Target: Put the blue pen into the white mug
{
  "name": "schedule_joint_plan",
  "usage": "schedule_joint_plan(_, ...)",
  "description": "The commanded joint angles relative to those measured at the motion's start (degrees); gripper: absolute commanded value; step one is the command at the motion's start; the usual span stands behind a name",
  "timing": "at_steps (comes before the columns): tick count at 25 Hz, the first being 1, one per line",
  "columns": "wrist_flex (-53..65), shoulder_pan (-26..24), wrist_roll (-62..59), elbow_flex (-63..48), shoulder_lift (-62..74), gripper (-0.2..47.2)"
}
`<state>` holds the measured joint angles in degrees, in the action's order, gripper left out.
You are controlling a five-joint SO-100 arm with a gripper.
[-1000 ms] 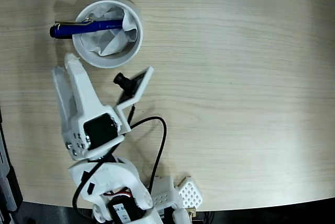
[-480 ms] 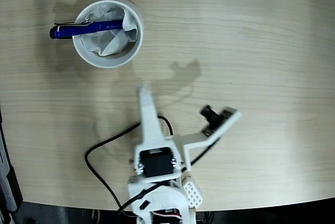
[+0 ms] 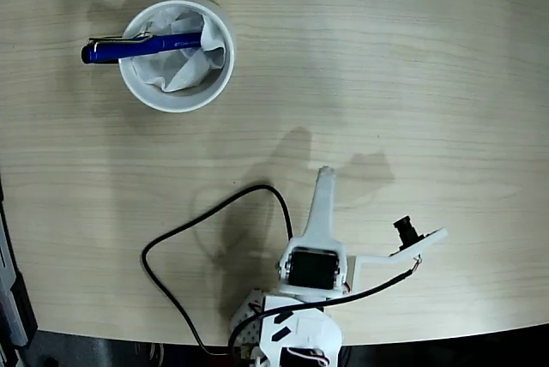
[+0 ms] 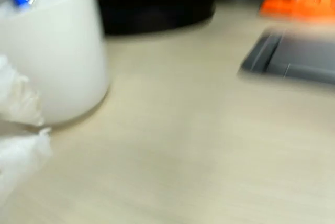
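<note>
The blue pen [image 3: 141,45] rests in the white mug [image 3: 177,99], clip end overhanging the rim; expect it light, rigid and slippery, best gripped mid-barrel. Your gripper [image 3: 324,177] sits well apart over the surface [image 3: 412,84], holding nothing; it is shut.

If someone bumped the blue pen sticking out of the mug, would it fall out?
Probably it could. The blue pen leans across the mug rim with one end hanging outside, so a nudge might tip it. It looks glossy and round, so it would likely slide or roll.
</note>
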<state>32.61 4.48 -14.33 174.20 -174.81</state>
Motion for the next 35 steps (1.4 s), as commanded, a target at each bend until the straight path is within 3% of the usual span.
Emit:
schedule_joint_plan(1,8.0,0.6,-0.4,0.7,-7.2,0.0)
schedule_joint_plan(10,22.2,-0.4,0.5,0.5,-17.8,0.0)
schedule_joint_plan(20,35.3,-1.1,20.1,-2.8,-18.2,0.0)
schedule_joint_plan(26,36.8,-3.7,21.5,-2.9,-18.3,0.0)
schedule_joint_plan(35,36.8,-3.5,21.7,-2.9,-18.3,0.0)
